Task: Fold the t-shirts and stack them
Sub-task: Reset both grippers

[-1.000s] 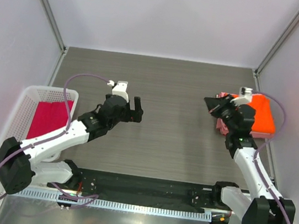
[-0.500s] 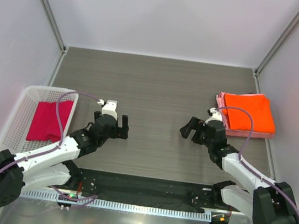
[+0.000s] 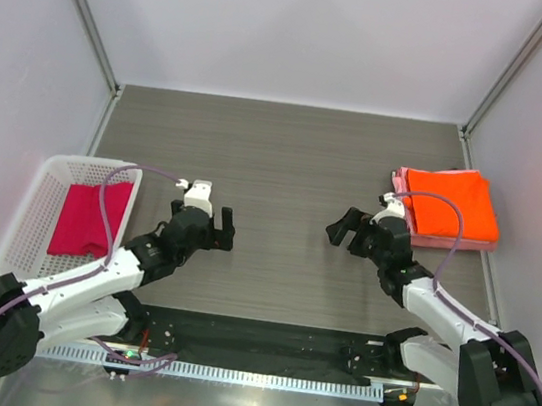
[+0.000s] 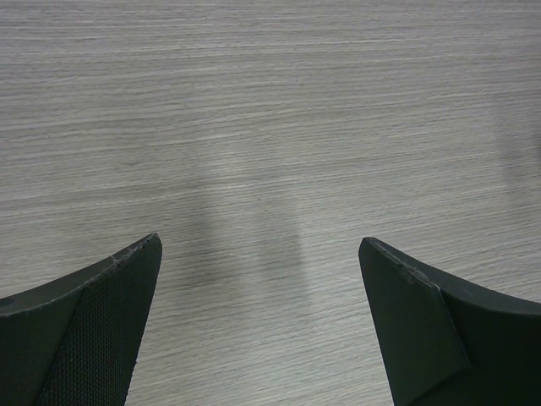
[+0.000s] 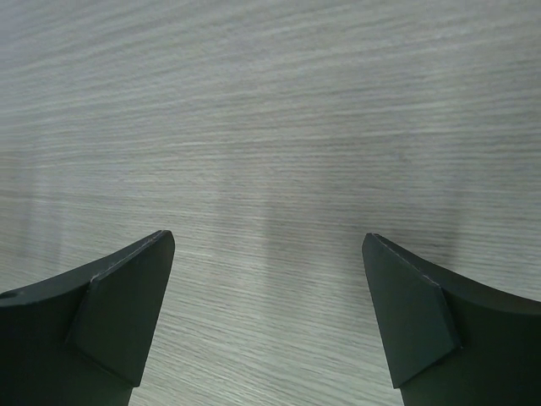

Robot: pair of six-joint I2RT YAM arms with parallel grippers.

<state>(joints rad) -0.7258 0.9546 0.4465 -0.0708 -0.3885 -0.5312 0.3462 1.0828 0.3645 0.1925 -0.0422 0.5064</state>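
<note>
A folded bright orange t-shirt (image 3: 453, 203) lies on top of a folded light pink t-shirt (image 3: 447, 243) at the table's right side. A magenta-crimson t-shirt (image 3: 87, 218) lies in the white basket (image 3: 26, 219) at the left. My right gripper (image 3: 345, 233) hangs open over bare tabletop, left of the stack and apart from it. Over bare tabletop, right of the basket, my left gripper (image 3: 223, 227) is open too. Both wrist views show only wood-grain table between wide-spread fingertips of my left gripper (image 4: 260, 245) and my right gripper (image 5: 269, 241).
The grey wood-grain table (image 3: 286, 165) is walled at the back and both sides. A black strip and a metal rail (image 3: 261, 348) run along the near edge between the arm bases.
My right gripper let go at the orange shirt stack, opened, and drew back left and toward the near edge. My left arm pulled back toward its base. Over the last half second little moved.
</note>
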